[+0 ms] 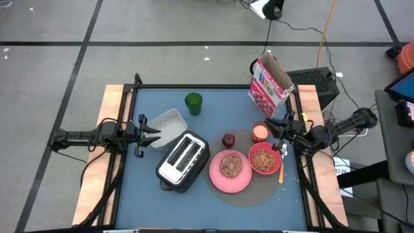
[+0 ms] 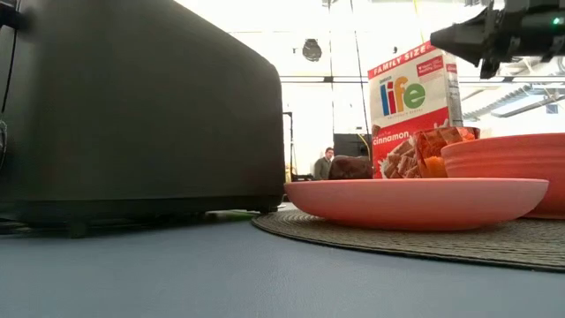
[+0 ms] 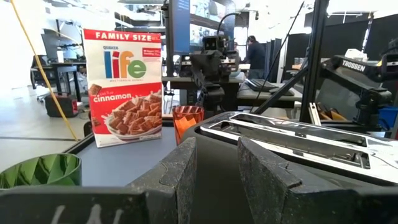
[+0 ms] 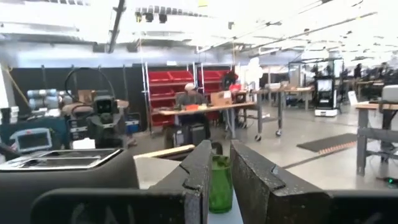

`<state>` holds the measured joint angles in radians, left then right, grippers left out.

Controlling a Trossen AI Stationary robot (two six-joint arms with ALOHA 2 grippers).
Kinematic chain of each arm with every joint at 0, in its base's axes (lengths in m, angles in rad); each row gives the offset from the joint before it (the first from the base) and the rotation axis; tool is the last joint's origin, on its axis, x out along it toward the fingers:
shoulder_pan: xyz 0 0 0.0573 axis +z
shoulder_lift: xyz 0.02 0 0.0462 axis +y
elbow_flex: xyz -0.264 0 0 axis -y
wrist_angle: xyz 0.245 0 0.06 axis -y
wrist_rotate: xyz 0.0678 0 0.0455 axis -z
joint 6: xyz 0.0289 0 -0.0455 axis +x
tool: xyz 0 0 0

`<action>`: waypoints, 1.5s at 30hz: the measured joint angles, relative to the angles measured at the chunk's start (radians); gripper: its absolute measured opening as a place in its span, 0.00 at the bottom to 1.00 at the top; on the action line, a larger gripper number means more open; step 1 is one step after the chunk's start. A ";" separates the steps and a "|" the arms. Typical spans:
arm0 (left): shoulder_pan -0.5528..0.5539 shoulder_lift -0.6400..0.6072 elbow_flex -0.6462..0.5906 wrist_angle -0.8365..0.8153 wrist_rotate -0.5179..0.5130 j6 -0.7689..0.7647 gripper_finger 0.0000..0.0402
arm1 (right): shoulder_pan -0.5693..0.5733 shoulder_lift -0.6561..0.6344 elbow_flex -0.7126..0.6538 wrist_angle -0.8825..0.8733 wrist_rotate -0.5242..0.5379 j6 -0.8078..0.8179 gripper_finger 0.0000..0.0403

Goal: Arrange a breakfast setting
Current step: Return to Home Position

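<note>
Breakfast setting on the round mat [image 1: 253,195]; both claws are empty, with their jaws slightly apart.

On the bench [image 1: 139,194], the pink plate [image 1: 217,181] carries the bread [image 1: 231,166]. The red bowl [image 1: 264,158] is at its 3 o'clock, the spoon [image 1: 281,169] at the bowl's 3 o'clock. The fruit [image 1: 228,140] is at the plate's 12, the cup [image 1: 261,132] at the bowl's 12. The right claw [image 1: 278,129] hangs at the cup's 3 o'clock and the left claw [image 1: 149,133] at the white container's [image 1: 169,123] 9.

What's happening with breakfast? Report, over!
Both claws open, empty: left claw beside white rectangular container, right claw by small pink cup. Set: round browned bread on large round pink plate; orange-handled spoon right of red bowl. Beside plate, silver-and-black toaster blocks nothing.
</note>
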<state>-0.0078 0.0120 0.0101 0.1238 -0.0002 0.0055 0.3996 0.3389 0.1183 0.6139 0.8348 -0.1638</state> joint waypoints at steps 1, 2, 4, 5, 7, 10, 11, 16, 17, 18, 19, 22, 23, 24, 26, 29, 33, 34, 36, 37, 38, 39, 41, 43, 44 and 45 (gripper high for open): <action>0.000 0.000 0.000 0.000 0.000 0.000 0.31 | -0.012 0.003 -0.013 0.024 -0.003 -0.004 0.14; 0.000 0.000 0.000 0.000 0.000 0.000 0.31 | -0.024 0.003 -0.022 0.035 -0.009 -0.004 0.14; 0.000 0.000 0.000 0.002 0.000 0.000 0.31 | -0.048 0.003 -0.033 0.030 -0.028 0.002 0.14; 0.000 0.000 0.000 0.002 0.000 0.000 0.31 | -0.058 0.005 -0.037 0.022 -0.038 0.013 0.14; 0.001 0.000 0.000 0.004 0.000 0.000 0.31 | -0.076 0.013 -0.040 0.006 -0.063 0.033 0.14; 0.002 0.000 0.000 0.008 -0.001 0.000 0.31 | -0.096 0.028 -0.040 -0.032 -0.120 0.051 0.14; 0.002 0.000 0.000 0.008 -0.001 0.000 0.31 | -0.100 0.033 -0.040 -0.043 -0.140 0.057 0.14; 0.002 0.000 0.000 0.009 -0.004 0.049 0.31 | -0.112 0.044 -0.040 -0.137 -0.217 0.096 0.14; 0.002 0.000 0.000 0.011 -0.004 0.053 0.31 | -0.113 0.044 -0.040 -0.157 -0.233 0.107 0.14; 0.002 0.000 0.000 0.012 -0.008 0.053 0.31 | -0.113 0.044 -0.040 -0.173 -0.241 0.116 0.14; 0.002 0.000 0.000 0.012 -0.009 0.050 0.31 | -0.113 0.044 -0.040 -0.188 -0.253 0.126 0.14; 0.002 0.000 0.000 0.012 -0.010 0.045 0.31 | -0.113 0.043 -0.040 -0.211 -0.264 0.132 0.14; 0.002 0.000 0.000 0.012 -0.010 0.045 0.31 | -0.113 0.043 -0.040 -0.211 -0.264 0.137 0.14; 0.002 0.000 0.000 0.012 -0.010 0.045 0.31 | -0.113 0.043 -0.040 -0.211 -0.268 0.143 0.14; 0.002 0.000 0.000 0.012 -0.010 0.044 0.31 | -0.113 0.043 -0.040 -0.216 -0.313 0.153 0.14; 0.002 0.000 0.000 0.012 -0.010 0.043 0.31 | -0.112 0.043 -0.040 -0.244 -0.407 0.194 0.14; 0.002 0.000 0.000 0.012 -0.010 0.042 0.31 | -0.113 0.043 -0.040 -0.292 -0.489 0.246 0.14; 0.002 0.000 0.000 0.012 -0.010 0.042 0.31 | -0.112 0.043 -0.040 -0.309 -0.505 0.258 0.14; 0.002 0.000 0.000 0.012 -0.010 0.042 0.31 | -0.112 0.043 -0.040 -0.335 -0.541 0.281 0.14; 0.002 0.000 0.000 0.012 -0.010 0.042 0.31 | -0.112 0.043 -0.040 -0.344 -0.563 0.286 0.14; 0.002 0.000 0.000 0.012 -0.010 0.042 0.31 | -0.112 0.043 -0.040 -0.351 -0.583 0.287 0.14; 0.002 0.000 0.000 0.012 -0.010 0.042 0.31 | -0.112 0.043 -0.040 -0.354 -0.602 0.287 0.14; 0.002 0.000 0.000 0.012 -0.010 0.042 0.31 | -0.112 0.043 -0.040 -0.359 -0.625 0.283 0.14; 0.002 0.000 0.000 0.011 -0.010 0.042 0.31 | -0.112 0.043 -0.040 -0.361 -0.629 0.279 0.14; 0.002 0.000 0.000 0.011 -0.010 0.042 0.31 | -0.112 0.043 -0.040 -0.366 -0.629 0.279 0.14; 0.002 0.000 0.000 0.011 -0.010 0.042 0.31 | -0.112 0.043 -0.040 -0.374 -0.629 0.278 0.14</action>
<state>-0.0059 0.0120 0.0105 0.1352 -0.0101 0.0479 0.2878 0.3817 0.0780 0.2401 0.2062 0.1146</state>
